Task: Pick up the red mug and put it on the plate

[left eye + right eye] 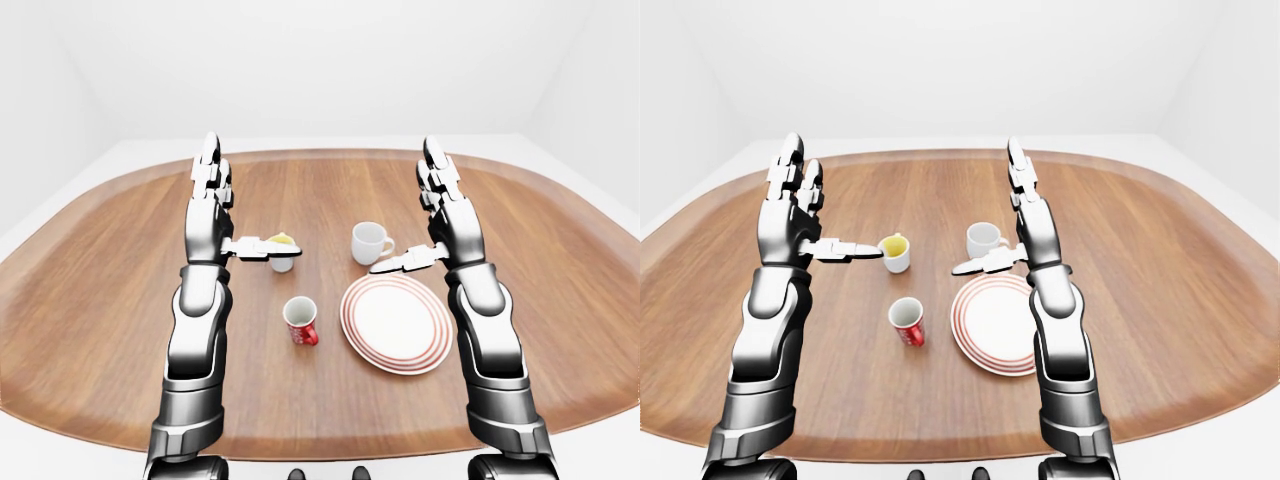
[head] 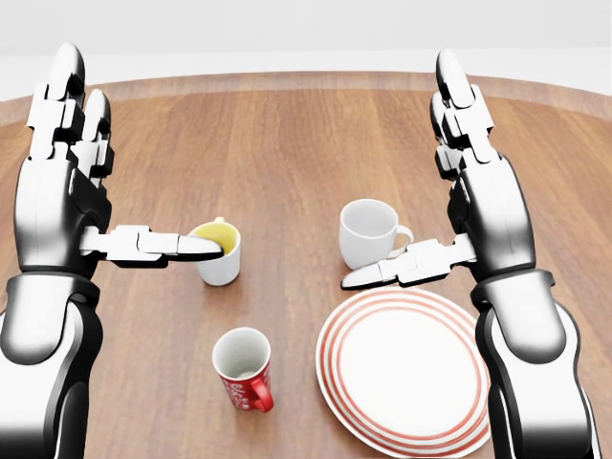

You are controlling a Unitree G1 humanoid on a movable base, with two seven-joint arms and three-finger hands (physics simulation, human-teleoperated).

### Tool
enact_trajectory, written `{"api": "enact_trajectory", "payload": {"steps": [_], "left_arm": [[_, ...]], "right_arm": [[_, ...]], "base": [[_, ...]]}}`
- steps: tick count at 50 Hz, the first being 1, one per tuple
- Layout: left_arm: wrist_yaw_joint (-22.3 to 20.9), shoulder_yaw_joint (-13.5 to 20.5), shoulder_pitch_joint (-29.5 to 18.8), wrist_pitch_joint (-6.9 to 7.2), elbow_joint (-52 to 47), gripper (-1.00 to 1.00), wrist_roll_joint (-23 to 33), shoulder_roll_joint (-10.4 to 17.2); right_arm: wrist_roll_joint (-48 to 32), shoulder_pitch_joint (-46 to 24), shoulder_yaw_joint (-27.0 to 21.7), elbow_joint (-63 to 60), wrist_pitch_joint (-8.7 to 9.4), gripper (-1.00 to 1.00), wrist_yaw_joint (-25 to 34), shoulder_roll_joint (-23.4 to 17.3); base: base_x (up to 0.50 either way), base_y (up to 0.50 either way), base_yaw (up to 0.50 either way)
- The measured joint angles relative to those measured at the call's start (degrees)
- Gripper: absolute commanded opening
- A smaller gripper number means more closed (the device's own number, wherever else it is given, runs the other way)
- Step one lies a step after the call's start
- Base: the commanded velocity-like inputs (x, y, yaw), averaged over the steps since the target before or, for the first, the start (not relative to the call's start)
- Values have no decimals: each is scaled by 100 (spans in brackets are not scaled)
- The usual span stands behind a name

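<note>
Red mug (image 2: pixel 243 369) upright on desk (image 2: pixel 287 153), just left of the red-ringed plate (image 2: pixel 402 373), not touching, handle toward bottom right. White mug (image 2: pixel 368 232) above plate; yellow-lined cup (image 2: pixel 219 251) up-left. Left hand (image 2: pixel 72 182) and right hand (image 2: pixel 469 182) raised, fingers spread, holding nothing.

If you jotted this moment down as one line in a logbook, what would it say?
left hand open, raised | right hand open, raised | red ceramic mug upright on wooden table, untouched | red-striped white plate empty | phase: before reach
</note>
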Motion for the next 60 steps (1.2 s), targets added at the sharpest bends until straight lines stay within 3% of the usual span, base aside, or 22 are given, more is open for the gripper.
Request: {"api": "enact_trajectory", "payload": {"steps": [40,60], "left_arm": [[-2,7,31,0,0,100,26,6],[-13,16,46,0,-70,100,34,10]], "right_arm": [[-27,-74,35,143,0,100,32,2],[-532,-475,266,670,0,100,465,-5]], "base": [[34,0,0],[0,0,0]]}}
